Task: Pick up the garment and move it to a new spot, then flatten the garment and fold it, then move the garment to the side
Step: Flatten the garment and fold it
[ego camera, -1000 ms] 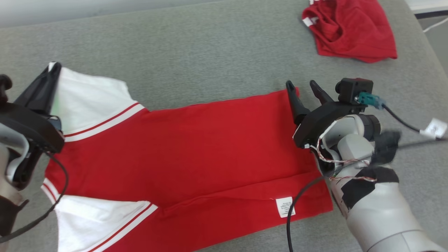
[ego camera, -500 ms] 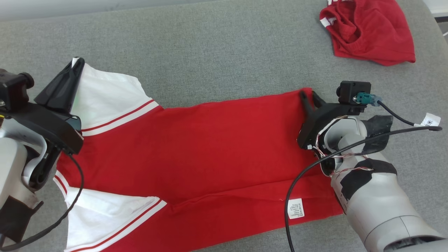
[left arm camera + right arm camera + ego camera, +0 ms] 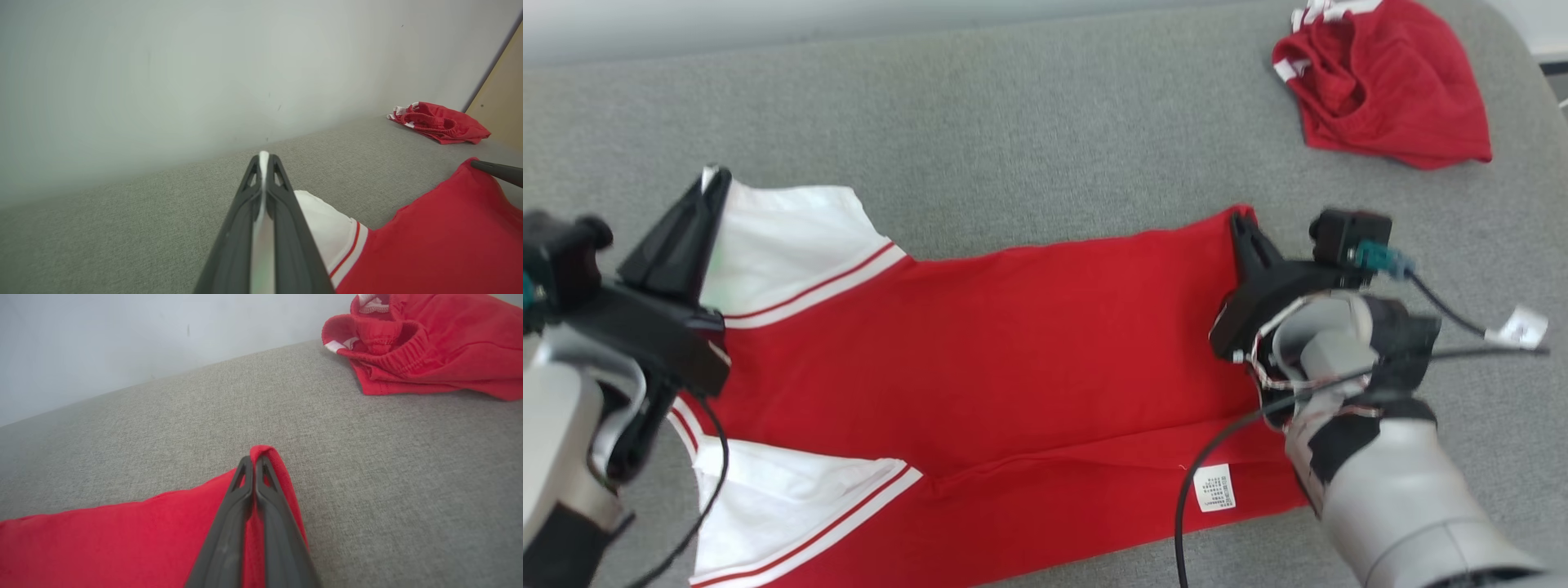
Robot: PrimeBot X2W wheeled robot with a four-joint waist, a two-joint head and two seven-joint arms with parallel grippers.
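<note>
Right gripper [image 3: 1243,222] pinches the garment's [image 3: 1013,343] two-o'clock hem corner [image 3: 274,458], left gripper [image 3: 716,178] the ten-o'clock sleeve [image 3: 792,237] (both clamped), presumably so we can fold evenly.

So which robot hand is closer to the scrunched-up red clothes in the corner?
The right gripper. It pinches a red corner of the shirt, with the scrunched-up red clothes beyond it. The left gripper pinches the white sleeve at the other end, much farther away.

The shirt [image 3: 1029,327] is red with white sleeves [image 3: 792,237] edged in red stripes, the shorts [image 3: 1388,90] red with white trim, the cushion [image 3: 1013,122] speckled grey, the wall [image 3: 163,81] pale grey.
</note>
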